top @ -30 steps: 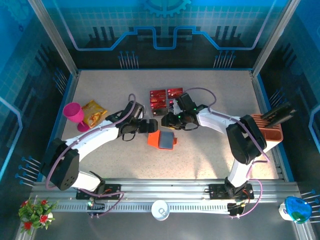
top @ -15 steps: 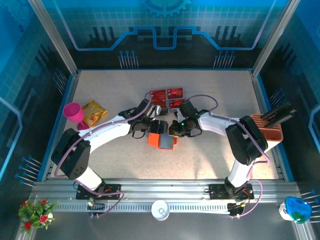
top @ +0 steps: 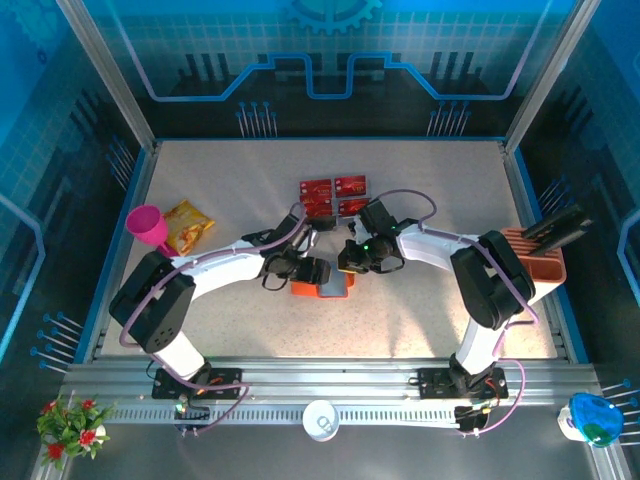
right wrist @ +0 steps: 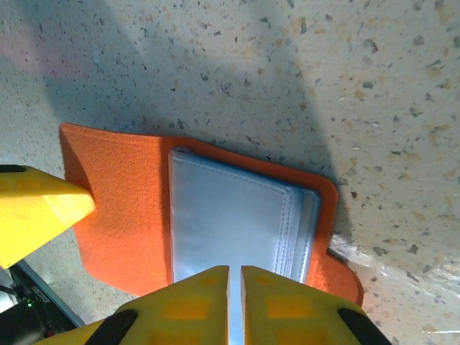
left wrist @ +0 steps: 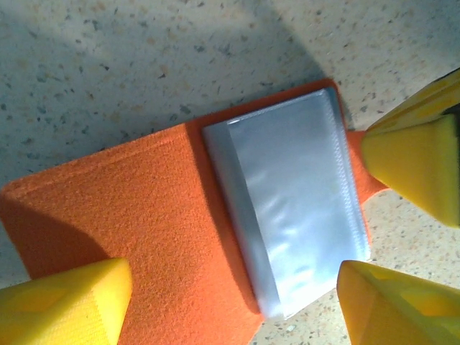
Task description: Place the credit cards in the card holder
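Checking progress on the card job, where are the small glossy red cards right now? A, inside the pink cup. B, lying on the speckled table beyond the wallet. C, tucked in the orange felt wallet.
B: the small glossy red rectangular cards lie grouped on the speckled table, apart from the open orange felt wallet, whose grey plastic pockets look empty.

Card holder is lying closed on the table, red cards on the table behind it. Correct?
Not closed: the card holder lies open, grey pockets up, as the left wrist view shows. The red cards do lie on the table behind it.
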